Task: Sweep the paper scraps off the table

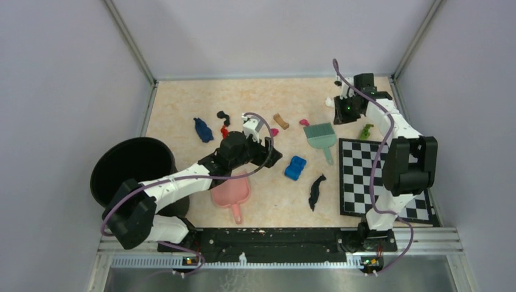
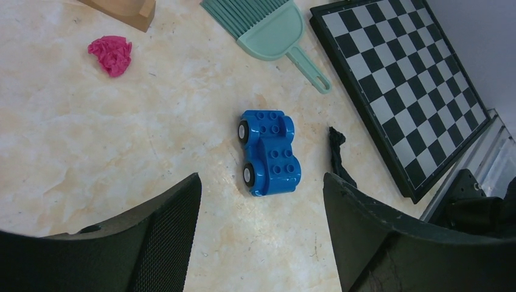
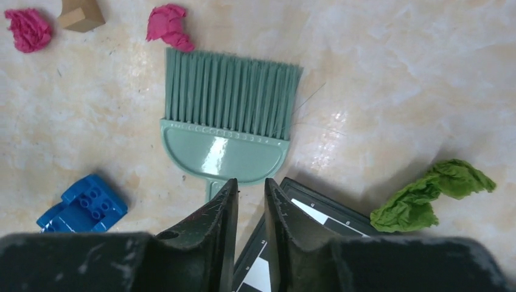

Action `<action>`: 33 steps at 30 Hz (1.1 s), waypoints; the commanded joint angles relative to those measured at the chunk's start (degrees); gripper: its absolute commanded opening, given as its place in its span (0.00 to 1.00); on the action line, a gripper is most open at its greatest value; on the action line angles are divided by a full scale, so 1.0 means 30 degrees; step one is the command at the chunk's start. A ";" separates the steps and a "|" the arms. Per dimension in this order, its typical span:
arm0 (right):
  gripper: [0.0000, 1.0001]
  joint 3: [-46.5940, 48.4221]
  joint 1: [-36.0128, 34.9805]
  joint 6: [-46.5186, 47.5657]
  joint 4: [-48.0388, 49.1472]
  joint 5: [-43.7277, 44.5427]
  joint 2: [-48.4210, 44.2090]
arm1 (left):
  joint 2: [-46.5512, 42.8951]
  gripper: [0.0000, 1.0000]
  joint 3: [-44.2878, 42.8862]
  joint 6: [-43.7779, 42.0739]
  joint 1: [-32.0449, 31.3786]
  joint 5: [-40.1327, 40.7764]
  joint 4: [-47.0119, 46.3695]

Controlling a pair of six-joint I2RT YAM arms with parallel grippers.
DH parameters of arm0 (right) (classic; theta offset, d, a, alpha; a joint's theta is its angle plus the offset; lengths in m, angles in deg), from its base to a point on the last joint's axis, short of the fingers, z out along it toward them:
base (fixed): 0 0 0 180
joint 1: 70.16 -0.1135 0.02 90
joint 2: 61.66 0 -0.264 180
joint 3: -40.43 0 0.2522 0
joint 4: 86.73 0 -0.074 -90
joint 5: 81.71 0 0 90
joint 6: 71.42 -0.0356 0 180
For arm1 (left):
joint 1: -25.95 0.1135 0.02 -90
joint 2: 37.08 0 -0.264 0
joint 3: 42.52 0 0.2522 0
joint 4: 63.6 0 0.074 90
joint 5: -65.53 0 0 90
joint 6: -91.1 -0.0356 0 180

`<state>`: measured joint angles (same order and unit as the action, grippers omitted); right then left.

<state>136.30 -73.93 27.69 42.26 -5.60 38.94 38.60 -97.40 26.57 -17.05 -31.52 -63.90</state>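
Paper scraps lie scattered on the beige table (image 1: 182, 97): dark blue (image 1: 202, 129), black (image 1: 223, 114), red (image 1: 224, 131), magenta (image 1: 303, 122) and a long black one (image 1: 316, 190). My left gripper (image 1: 272, 157) is open and empty, hovering left of the blue toy car (image 2: 268, 152); the left wrist view shows its wide gap (image 2: 261, 182), a magenta scrap (image 2: 111, 55) and the black scrap (image 2: 338, 152). My right gripper (image 1: 339, 113) is slightly open and empty at the far right, above the green brush (image 3: 228, 128). In its own view (image 3: 251, 182) two magenta scraps (image 3: 169, 25) lie beyond the bristles.
A pink dustpan (image 1: 231, 193) lies under the left arm. A black bin (image 1: 131, 170) stands at the left edge. A chequered board (image 1: 383, 176) lies at the right, a green crumpled scrap (image 3: 429, 194) beside it. A brown wooden block (image 1: 280, 120) lies mid-table.
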 commanded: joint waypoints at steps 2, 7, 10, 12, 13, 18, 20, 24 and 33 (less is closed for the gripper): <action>0.32 -0.1601 -0.1428 0.1171 -0.0193 -0.0244 -0.0514 | 0.0041 0.77 -0.0213 0.0586 -0.0080 -0.0311 -0.1419; 0.46 -0.3955 -0.3012 0.1421 0.1177 0.2530 -0.1318 | 0.0130 0.77 -0.0364 0.0642 -0.0080 -0.0018 -0.0924; 0.46 -0.4600 -0.3075 0.1331 0.1481 0.2726 -0.1269 | 0.0154 0.77 -0.0283 0.0725 -0.0080 -0.0052 -0.0914; 0.46 -0.5008 -0.3096 0.1267 0.1742 0.2702 -0.1149 | 0.0106 0.77 -0.0220 0.0791 -0.0081 -0.0050 -0.0916; 0.46 -0.5226 -0.3114 0.1162 0.1929 0.2800 -0.1066 | 0.0103 0.77 -0.0188 0.0813 -0.0080 -0.0034 -0.0908; 0.47 -0.5974 -0.3343 0.1096 0.2720 0.3397 -0.0486 | -0.0018 0.77 -0.0019 0.0832 -0.0080 0.0059 -0.0889; 0.47 -0.6061 -0.3354 0.1042 0.2947 0.3374 -0.0185 | -0.0031 0.77 0.0026 0.0854 -0.0080 0.0084 -0.0930; 0.40 -0.5923 -0.3372 0.0903 0.2805 0.3316 0.0355 | -0.0031 0.77 0.0140 0.0911 -0.0080 0.0111 -0.0941; 0.36 -0.6212 -0.3445 0.0621 0.2659 0.3514 0.0706 | 0.0140 0.77 0.0162 0.1110 -0.0080 0.0096 -0.1113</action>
<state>118.29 -83.68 30.33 49.38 4.15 39.59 38.95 -97.29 29.26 -17.05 -31.26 -64.84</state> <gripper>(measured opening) 0.360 0.772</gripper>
